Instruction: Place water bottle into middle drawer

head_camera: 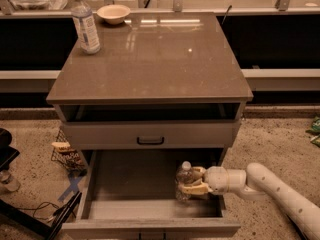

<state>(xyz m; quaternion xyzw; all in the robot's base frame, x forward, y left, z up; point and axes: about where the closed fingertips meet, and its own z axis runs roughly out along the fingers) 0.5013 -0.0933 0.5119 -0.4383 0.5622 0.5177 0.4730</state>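
A glossy brown cabinet top (150,59) reflects warm light above a speckled stone floor (280,139).

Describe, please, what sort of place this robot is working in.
Probably a robot test area in an office or lab: a standalone drawer cabinet on speckled flooring, loose cables beside it, a bowl on top. The gripper, low at right, holds the water bottle at the open middle drawer.
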